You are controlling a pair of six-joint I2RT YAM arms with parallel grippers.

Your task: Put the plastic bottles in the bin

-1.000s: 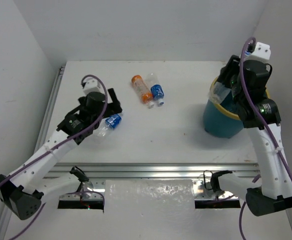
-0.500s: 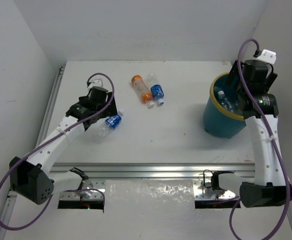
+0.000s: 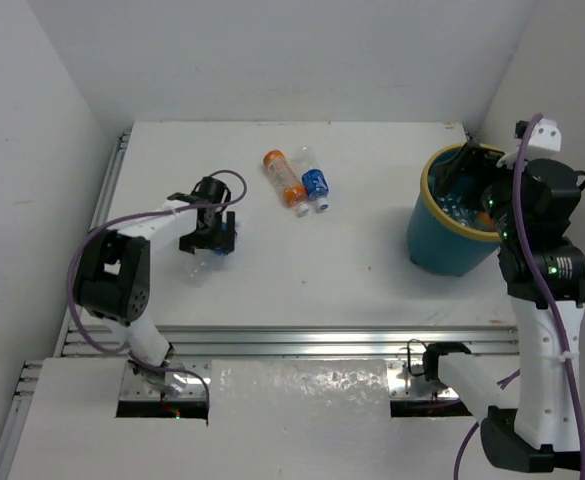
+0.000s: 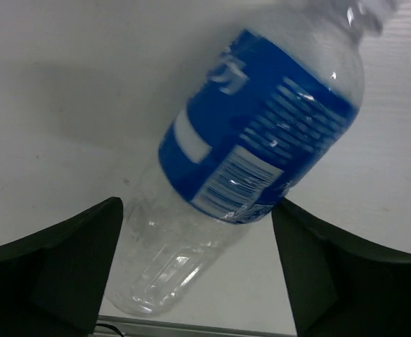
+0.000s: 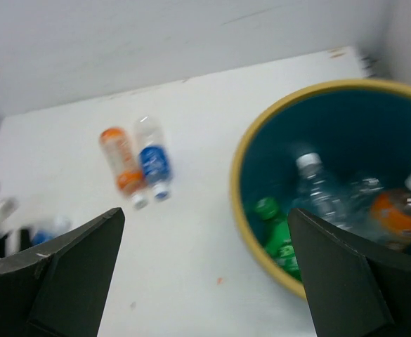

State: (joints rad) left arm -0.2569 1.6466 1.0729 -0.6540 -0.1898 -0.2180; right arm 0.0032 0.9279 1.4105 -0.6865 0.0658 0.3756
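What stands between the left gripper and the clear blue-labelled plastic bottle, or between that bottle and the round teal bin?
Nothing visible. The open left gripper straddles the clear blue-labelled plastic bottle. The table toward the round teal bin is bare; two other bottles lie farther back.

Bright, even light fills the white desk (image 3: pixel 352 270), leaving only soft shadows beside the bin (image 3: pixel 442 250). The right wrist view is blurred; the left wrist view shows glare spots on the blue-labelled bottle (image 4: pixel 261 140) and dark, unfocused fingers (image 4: pixel 57 274).
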